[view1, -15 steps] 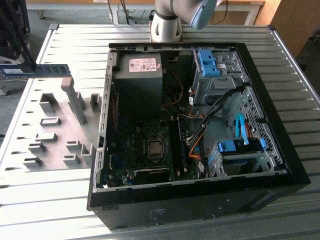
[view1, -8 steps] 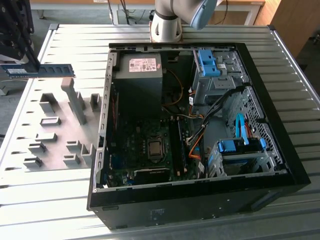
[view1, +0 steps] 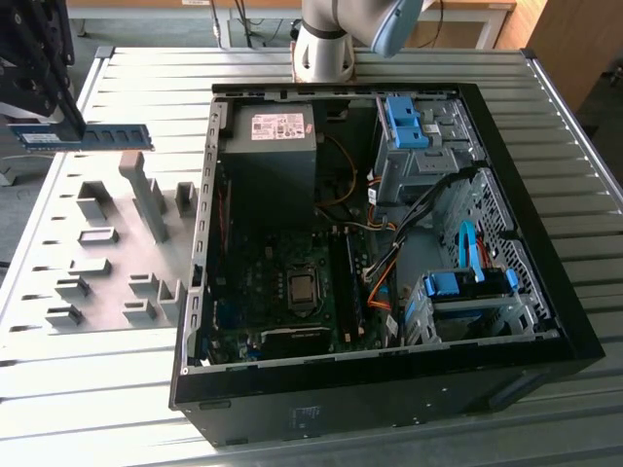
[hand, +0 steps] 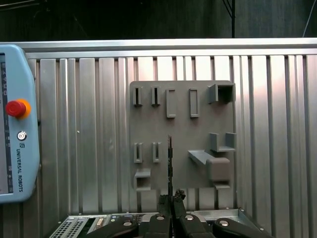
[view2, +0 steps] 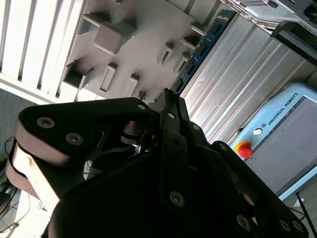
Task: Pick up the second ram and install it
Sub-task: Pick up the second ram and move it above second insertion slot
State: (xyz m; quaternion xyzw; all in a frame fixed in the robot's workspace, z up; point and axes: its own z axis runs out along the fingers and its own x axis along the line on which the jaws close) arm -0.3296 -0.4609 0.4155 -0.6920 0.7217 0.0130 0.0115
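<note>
Your gripper (view1: 68,125) has its jaws closed on the second ram (view1: 117,136), holding it level over the far end of the grey holder plate (view1: 107,282). That is by the tabletop's (view1: 545,126) edge on the exterior view's left, beside the open computer case (view1: 389,243).

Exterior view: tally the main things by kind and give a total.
second ram, held in the gripper: 1
grey slotted holder plate: 1
open computer case: 1
blue drive brackets and: 2
Total: 5
</note>
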